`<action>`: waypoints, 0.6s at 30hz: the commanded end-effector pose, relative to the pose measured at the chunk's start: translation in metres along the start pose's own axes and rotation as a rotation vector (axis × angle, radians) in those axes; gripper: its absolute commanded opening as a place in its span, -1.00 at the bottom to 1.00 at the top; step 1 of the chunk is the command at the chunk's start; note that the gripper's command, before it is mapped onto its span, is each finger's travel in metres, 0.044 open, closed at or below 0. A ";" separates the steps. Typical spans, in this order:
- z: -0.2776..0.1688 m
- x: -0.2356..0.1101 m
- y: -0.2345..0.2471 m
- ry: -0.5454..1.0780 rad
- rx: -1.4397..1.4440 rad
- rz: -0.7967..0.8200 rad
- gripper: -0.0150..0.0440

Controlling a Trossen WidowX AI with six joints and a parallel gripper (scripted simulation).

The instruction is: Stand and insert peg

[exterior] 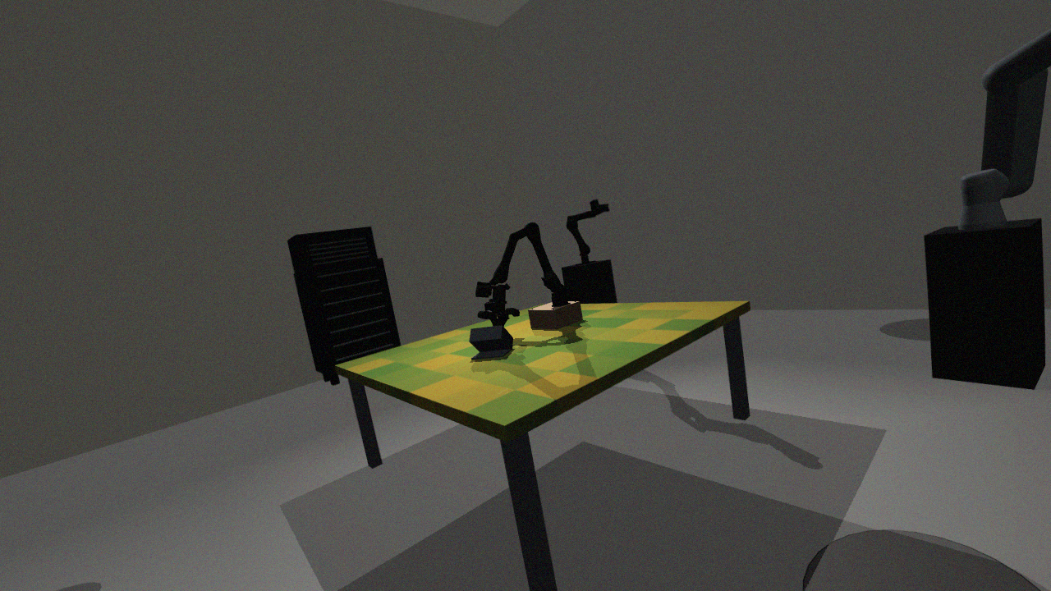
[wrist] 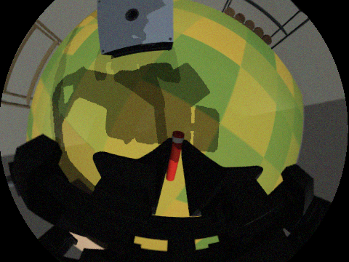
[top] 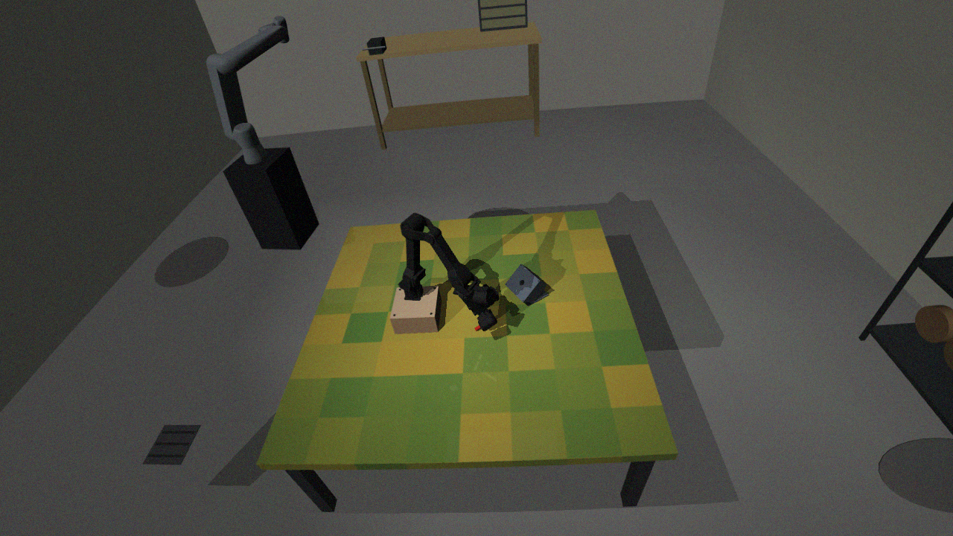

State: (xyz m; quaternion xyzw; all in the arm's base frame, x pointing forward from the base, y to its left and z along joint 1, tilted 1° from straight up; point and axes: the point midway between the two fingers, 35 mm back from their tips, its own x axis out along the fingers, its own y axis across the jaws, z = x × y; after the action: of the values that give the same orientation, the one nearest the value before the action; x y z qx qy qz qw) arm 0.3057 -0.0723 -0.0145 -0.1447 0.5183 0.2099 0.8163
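Gripper [wrist: 174, 177] clenched on the peg [wrist: 174, 162] above the desk [wrist: 252, 102] — plain end points down, long axis being tipped upright, and the panel's [wrist: 136, 19] hole [wrist: 131, 14] lies ahead.

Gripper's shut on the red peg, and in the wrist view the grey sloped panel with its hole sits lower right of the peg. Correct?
Not quite. The gripper is shut on the red peg, but the wrist view shows the grey sloped panel with its hole at the upper left of the peg, not the lower right.
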 end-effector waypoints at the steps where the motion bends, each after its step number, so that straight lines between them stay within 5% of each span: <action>1: -0.002 -0.003 0.000 -0.033 -0.001 0.000 -0.32; 18: -0.009 -0.012 0.000 -0.179 -0.002 0.000 -0.32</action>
State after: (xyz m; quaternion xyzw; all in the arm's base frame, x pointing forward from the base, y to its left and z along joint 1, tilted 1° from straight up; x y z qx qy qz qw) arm 0.2966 -0.0775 -0.0084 -0.1280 0.4540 0.2207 0.8537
